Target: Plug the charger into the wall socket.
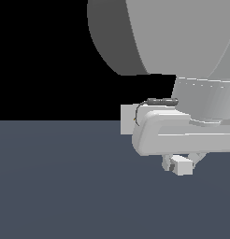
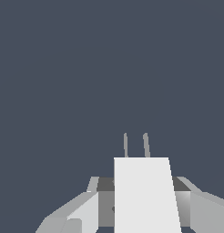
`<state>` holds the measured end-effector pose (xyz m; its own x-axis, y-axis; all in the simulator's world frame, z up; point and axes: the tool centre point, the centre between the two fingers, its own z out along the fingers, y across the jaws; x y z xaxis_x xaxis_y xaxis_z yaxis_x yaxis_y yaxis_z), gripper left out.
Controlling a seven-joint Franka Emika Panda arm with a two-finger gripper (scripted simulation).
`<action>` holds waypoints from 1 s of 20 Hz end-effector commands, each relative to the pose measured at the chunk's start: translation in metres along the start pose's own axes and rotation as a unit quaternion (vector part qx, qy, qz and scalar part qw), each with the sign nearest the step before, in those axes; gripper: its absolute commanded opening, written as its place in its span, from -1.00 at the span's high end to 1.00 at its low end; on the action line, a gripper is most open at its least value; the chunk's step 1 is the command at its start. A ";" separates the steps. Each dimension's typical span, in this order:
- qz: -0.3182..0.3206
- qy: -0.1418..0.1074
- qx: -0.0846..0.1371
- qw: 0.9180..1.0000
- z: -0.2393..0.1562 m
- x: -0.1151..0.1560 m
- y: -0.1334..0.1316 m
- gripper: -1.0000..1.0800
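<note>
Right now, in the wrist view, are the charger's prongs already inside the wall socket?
No: the charger sits between the gripper fingers, its two prongs pointing at bare dark floor.

Flat slate-blue floor (image 1: 61,186); black void (image 1: 37,56) above horizon.

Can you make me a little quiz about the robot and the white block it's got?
1. True or false: the gripper is shut on the charger.
2. How many prongs stick out of the charger in the wrist view? A one, B two, C four.
3. Fill in: in the exterior view, the wall socket is partly hidden behind the robot's ____.
Key: 1 true; 2 B; 3 arm.
</note>
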<state>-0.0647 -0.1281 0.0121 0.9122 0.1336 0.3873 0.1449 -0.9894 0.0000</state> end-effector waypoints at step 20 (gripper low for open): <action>0.052 0.003 -0.021 0.998 -0.014 0.030 -0.022 1.00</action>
<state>-0.0493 -0.1068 0.0328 0.9192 0.0454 0.3912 0.0500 -0.9987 -0.0015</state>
